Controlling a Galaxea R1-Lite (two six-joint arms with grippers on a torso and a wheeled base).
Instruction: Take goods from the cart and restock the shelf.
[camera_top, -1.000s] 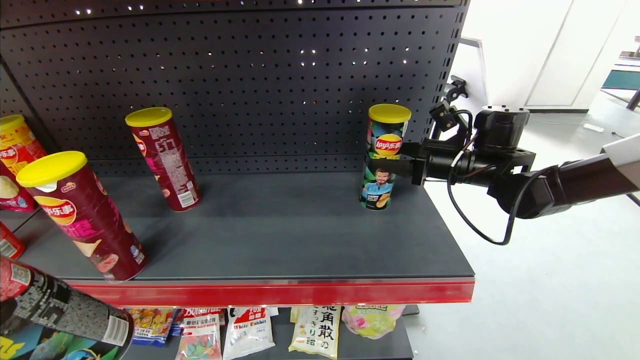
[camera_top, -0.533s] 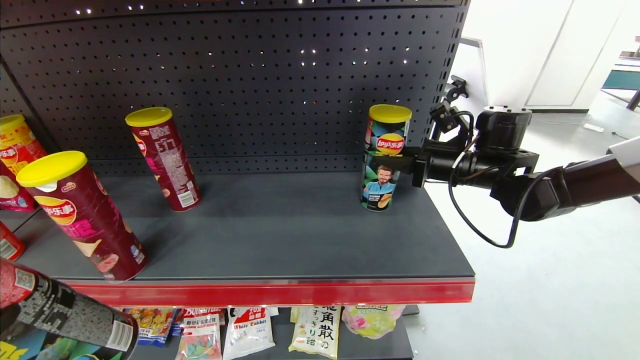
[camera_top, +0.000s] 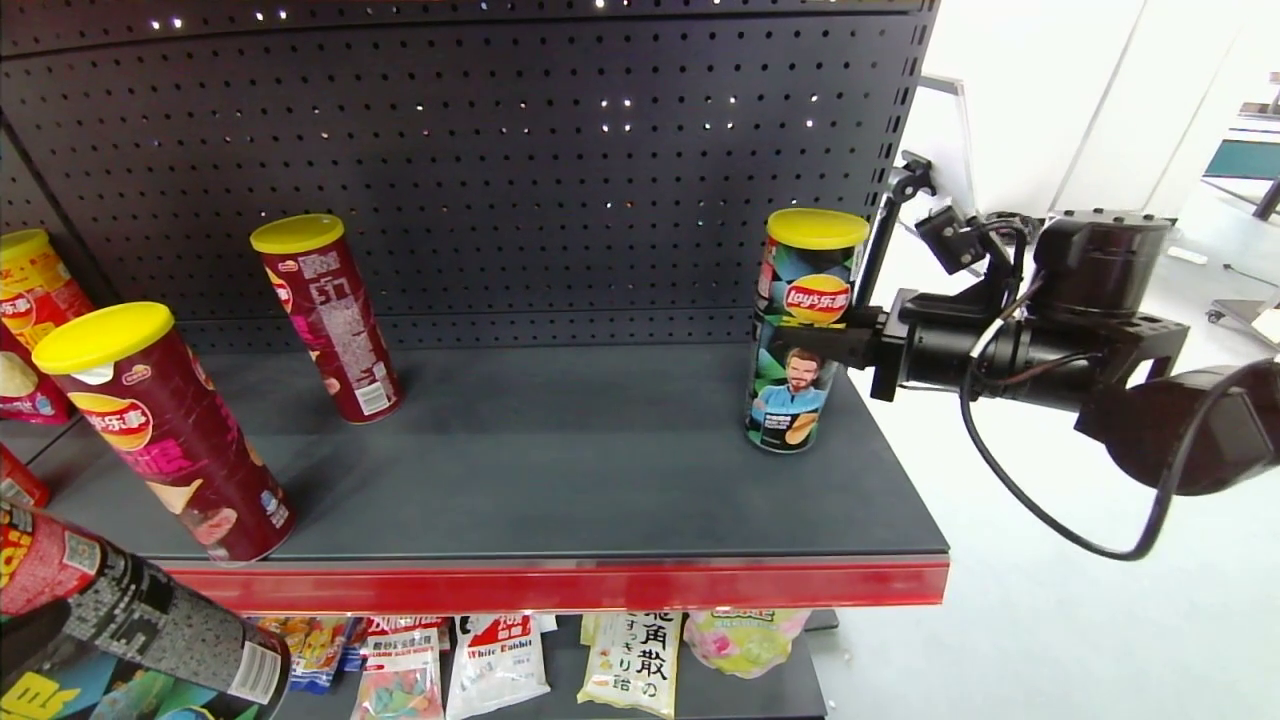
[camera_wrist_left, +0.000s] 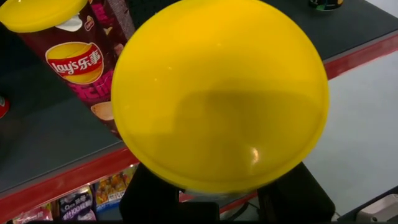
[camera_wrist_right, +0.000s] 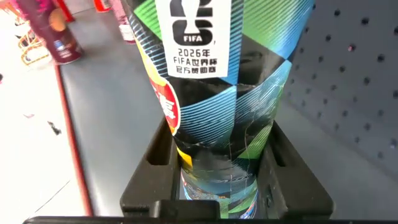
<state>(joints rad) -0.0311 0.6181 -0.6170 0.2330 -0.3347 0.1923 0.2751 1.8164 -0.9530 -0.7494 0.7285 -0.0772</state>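
Note:
A green-and-blue chip can (camera_top: 812, 300) with a yellow lid stands upright at the right end of the dark shelf (camera_top: 560, 460). My right gripper (camera_top: 800, 340) comes in from the right and is shut on the can's middle. In the right wrist view the can (camera_wrist_right: 217, 93) sits between the black fingers (camera_wrist_right: 149, 180). At the lower left, in front of the shelf, a black-and-red can (camera_top: 140, 625) lies tilted. My left gripper (camera_wrist_left: 214, 202) is shut on that can, whose yellow lid (camera_wrist_left: 217, 93) faces the left wrist camera.
A maroon can (camera_top: 330, 320) stands at the back left and a larger one (camera_top: 160, 430) near the shelf's front left corner. More cans (camera_top: 35, 290) sit at the far left. The shelf has a red front edge (camera_top: 560, 585) and a pegboard back (camera_top: 500, 150). Snack bags (camera_top: 500, 660) fill the shelf below.
My right gripper has carried the green-and-blue can to the right and toward the shelf's front. The can in my left gripper has shifted slightly right and down.

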